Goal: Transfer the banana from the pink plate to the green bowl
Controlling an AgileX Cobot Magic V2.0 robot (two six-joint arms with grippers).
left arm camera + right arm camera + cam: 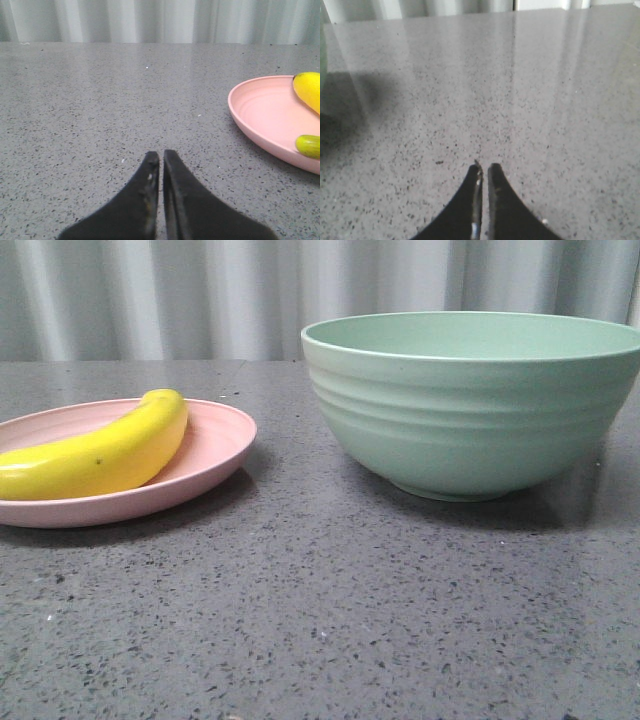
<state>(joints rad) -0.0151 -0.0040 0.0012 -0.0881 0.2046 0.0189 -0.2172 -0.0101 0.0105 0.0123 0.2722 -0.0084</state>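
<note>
No brand, label or writing is being shown on any item. A grey speckled stone-like table [320,620] is being seen in every view, and it is being backed by pale pleated curtains [200,295] along its far edge (soft reflections are being cast on the surface in the right wrist view).

In the front view, the banana [105,450] is being carried by the pink plate [215,455] at the left, lying on its side with a tiny dark speck facing the camera. The green bowl [470,410] is being seen to the right of the plate, apart from it, with bare table between them.

In the left wrist view, the left gripper [161,159] is being held with its two black fingers pressed almost together, nothing between them; it is being kept low over bare table, near the plate's rim [240,120] but apart from it, and two parts of the banana [309,90] are being cut off by the picture edge. The right gripper [484,170] is likewise being held closed and empty over bare table, with a sliver of the bowl [322,75] and its shadow off to one side.
</note>
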